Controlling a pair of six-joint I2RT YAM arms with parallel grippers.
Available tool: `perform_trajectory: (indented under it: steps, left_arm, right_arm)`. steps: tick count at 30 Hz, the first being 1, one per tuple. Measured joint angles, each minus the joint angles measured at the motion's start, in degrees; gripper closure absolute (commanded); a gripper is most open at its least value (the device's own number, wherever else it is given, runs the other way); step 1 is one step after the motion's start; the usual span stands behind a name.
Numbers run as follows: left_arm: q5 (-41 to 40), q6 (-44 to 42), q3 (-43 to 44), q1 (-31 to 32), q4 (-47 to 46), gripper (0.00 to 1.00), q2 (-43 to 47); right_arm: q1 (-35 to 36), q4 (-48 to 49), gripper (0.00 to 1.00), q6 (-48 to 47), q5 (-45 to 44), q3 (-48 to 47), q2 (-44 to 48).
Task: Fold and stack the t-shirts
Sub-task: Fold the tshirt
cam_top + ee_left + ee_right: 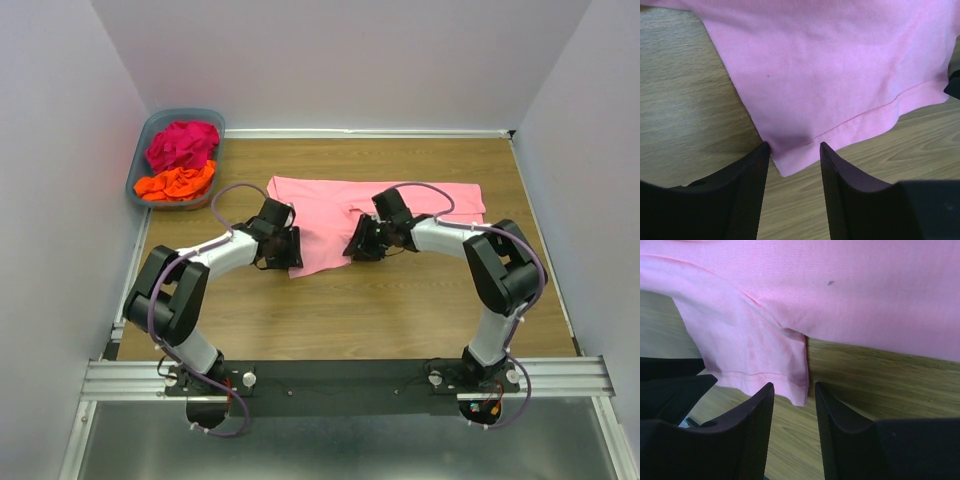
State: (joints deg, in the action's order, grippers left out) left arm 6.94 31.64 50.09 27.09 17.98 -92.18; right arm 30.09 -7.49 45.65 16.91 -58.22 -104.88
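LEFT AND RIGHT AT THE HEM: My left pincer [795, 147] stands released over the table [680, 100], its fingers apart on either side of a hem corner of the pink shirt [830, 60], which spreads flat ahead of it. My right pincer [794, 386], likewise released, straddles another hem corner at its tips. The magenta shirt [182, 143] and orange shirt [177, 183] lie bunched in the basket [147, 135], well beyond and left of my left pincer.
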Motion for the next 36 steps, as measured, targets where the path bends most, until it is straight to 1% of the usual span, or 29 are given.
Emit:
perform_trajectory:
  steps: [1, 2, 4, 5, 7, 8, 9, 11, 12, 15, 19, 21, 23, 28, 30, 36]
  left_arm:
    - [0.0, 0.0, 0.0, 0.1, -0.2, 0.48, -0.1]
    - [0.0, 0.0, 0.0, 0.2, -0.4, 0.51, -0.2]
    - [0.0, 0.2, 0.0, 0.4, -0.7, 0.53, -0.3]
    - [0.0, 0.1, 0.0, 0.5, -1.0, 0.60, -0.5]
    - [0.0, 0.2, 0.0, 0.6, -1.4, 0.66, -0.7]
    - [0.0, 0.3, 0.0, 0.7, -1.6, 0.71, -0.9]
    - [0.0, 0.4, -0.1, 0.8, -1.7, 0.79, -1.0]
    - [0.0, 0.5, -0.1, 0.9, -1.7, 0.91, -1.2]
    - [0.0, 0.5, -0.1, 0.9, -1.7, 1.00, -1.3]
    - [-0.1, 0.5, 0.1, 1.0, -1.2, 1.00, -1.3]
    - [-1.1, 0.0, 2.4, 1.0, 1.7, 1.00, -1.9]
    - [-2.1, -0.6, 5.2, 0.9, 3.1, 1.00, -2.5]
    - [-3.1, -1.6, 9.6, 0.3, 4.9, 1.00, -3.2]
    - [-5.2, -4.0, 20.0, -2.0, 5.4, 1.00, -5.9]
    - [-6.1, -5.2, 24.8, -3.2, 5.4, 1.00, -8.3]
    - [-8.0, -7.9, 33.1, -4.7, 5.2, 1.00, -14.9]
  right_arm:
    - [0.1, 0.2, 0.54, 0.0, 0.2, 0.0, -0.1]
    - [0.1, 0.5, 0.54, 0.2, 0.4, 0.0, -0.2]
    - [0.3, 0.8, 0.56, 0.4, 0.7, 0.0, -0.4]
    - [0.5, 1.0, 0.59, 0.5, 1.0, 0.0, -0.5]
    - [0.8, 1.4, 0.64, 0.8, 1.2, 0.0, -0.8]
    - [1.0, 1.5, 0.66, 0.9, 1.3, 0.0, -0.9]
    - [1.1, 1.5, 0.74, 0.9, 1.4, 0.0, -1.1]
    - [1.4, 1.6, 0.81, 1.0, 1.6, 0.0, -1.3]
    - [1.5, 1.5, 0.87, 1.0, 1.6, 0.1, -1.4]
    - [1.5, 1.4, 0.99, 0.9, 1.6, 0.2, -1.4]
    - [1.5, 1.1, 0.99, 0.8, 1.5, -0.2, -1.4]
    - [1.5, 0.7, 0.99, 0.7, 1.4, -1.3, -1.4]
    - [1.5, 0.4, 0.99, 0.5, 1.1, -3.0, -1.4]
    - [0.5, 0.3, 0.99, 0.2, 0.5, -8.7, -1.6]
    - [-0.3, 0.4, 0.99, -0.1, 0.3, -11.2, -2.3]
    - [-3.7, 0.5, 0.99, -0.3, -0.5, -18.6, -7.2]
